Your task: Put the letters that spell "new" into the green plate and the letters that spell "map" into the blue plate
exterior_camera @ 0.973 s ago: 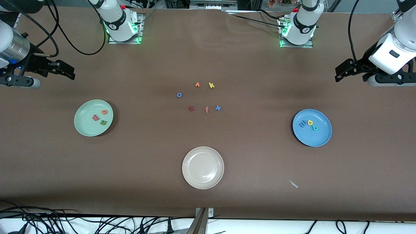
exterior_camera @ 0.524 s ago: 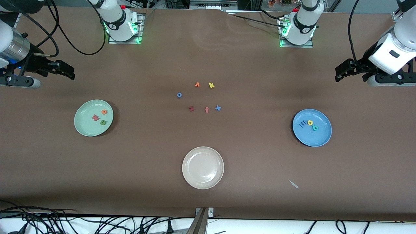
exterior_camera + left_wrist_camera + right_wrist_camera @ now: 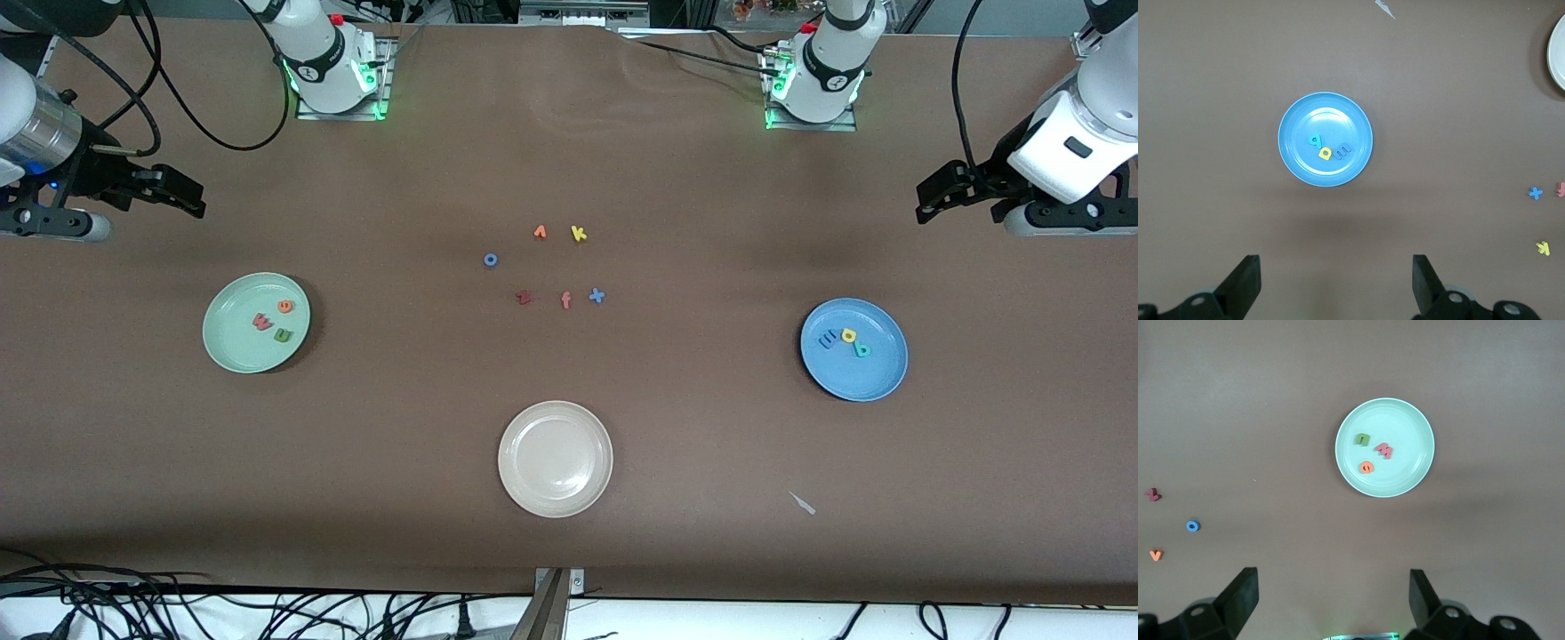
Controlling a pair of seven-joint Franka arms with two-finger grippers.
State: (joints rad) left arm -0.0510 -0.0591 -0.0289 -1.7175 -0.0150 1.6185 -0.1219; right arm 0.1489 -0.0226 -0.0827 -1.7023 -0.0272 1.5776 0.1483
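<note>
while both grippers hover with jaws spread, the green plate (image 3: pixel 233 351) and blue plate (image 3: pixel 876 378) hold their letters.

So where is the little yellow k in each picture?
Front view: the yellow k lies mid-table, beside the orange letter.
Left wrist view: the k sits at the picture's edge, apart from the blue plate.
Right wrist view: not in it.
Shared landmark: the blue x.
</note>
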